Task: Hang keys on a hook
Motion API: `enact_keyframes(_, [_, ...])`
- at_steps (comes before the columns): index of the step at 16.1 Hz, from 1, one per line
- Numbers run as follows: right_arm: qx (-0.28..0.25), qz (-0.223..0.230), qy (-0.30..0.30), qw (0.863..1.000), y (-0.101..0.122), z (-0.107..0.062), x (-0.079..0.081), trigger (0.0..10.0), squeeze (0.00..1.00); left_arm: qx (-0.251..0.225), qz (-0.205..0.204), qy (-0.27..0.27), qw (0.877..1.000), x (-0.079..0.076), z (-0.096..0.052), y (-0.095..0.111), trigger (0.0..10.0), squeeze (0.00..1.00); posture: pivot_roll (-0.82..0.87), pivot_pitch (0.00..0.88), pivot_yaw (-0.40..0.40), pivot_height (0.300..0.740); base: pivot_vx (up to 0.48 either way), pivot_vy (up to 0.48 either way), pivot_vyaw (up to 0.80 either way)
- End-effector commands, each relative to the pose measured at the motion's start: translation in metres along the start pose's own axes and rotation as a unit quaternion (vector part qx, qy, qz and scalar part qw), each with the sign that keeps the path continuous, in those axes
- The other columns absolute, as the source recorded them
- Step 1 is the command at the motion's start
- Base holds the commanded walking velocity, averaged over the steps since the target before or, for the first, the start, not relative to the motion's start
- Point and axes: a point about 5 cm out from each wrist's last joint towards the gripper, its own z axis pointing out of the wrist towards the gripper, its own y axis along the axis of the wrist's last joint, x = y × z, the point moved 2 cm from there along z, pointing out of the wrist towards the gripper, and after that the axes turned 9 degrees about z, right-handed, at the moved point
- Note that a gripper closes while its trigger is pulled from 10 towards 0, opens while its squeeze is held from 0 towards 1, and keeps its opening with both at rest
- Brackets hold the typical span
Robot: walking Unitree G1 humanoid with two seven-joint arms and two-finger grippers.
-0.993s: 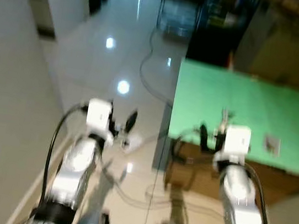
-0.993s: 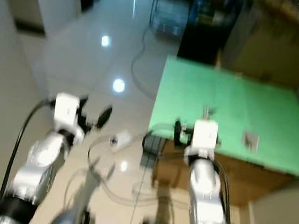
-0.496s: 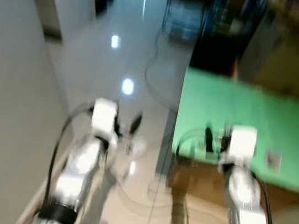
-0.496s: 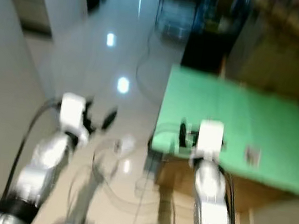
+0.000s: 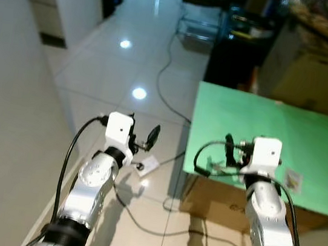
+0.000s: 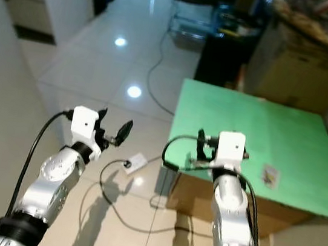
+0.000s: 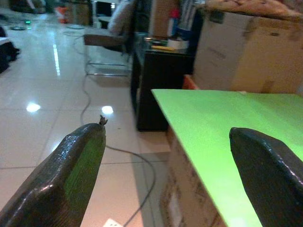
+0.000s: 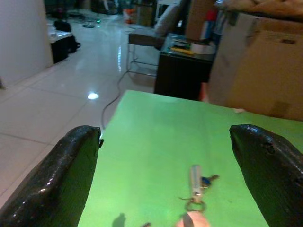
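The keys [image 8: 196, 187] lie flat on the green table [image 5: 307, 149], not yet picked up. Our right gripper [image 8: 165, 184] hovers over the table's near edge with fingers spread, not yet lined up for a grasp. Our left gripper [image 7: 165, 175], fingers also apart, waits off the table's side above the floor.

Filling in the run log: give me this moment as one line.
phase: approach | keys: lying on green table | right claw: open, not yet lined up with keys | left claw: open, empty
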Motion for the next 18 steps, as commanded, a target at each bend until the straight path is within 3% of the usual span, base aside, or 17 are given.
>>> enact_keyframes(1, [0.013, 0.005, -0.004, 1.000, -0.0043, -0.0002, -0.0036, 10.0, 0.00, -0.003, 0.003, -0.005, 1.000, -0.0026, 0.0033, 0.0018, 10.0, 0.00, -0.08, 0.000, -0.033, 0.740, 0.000, 0.000, -0.72])
enact_keyframes(8, [0.009, -0.003, -0.006, 1.000, -0.0037, 0.0007, -0.0034, 10.0, 0.00, -0.002, 0.005, 0.001, 1.000, -0.0008, 0.0054, 0.0019, 10.0, 0.00, -0.09, 0.000, -0.032, 0.740, 0.000, 0.000, -0.10])
enact_keyframes(18, [0.021, -0.006, -0.007, 1.000, -0.0077, -0.0011, -0.0037, 10.0, 0.00, 0.005, 0.004, 0.002, 1.000, 0.0029, 0.0114, 0.0012, 10.0, 0.00, -0.10, 0.000, -0.013, 0.740, 0.000, 0.000, -0.78])
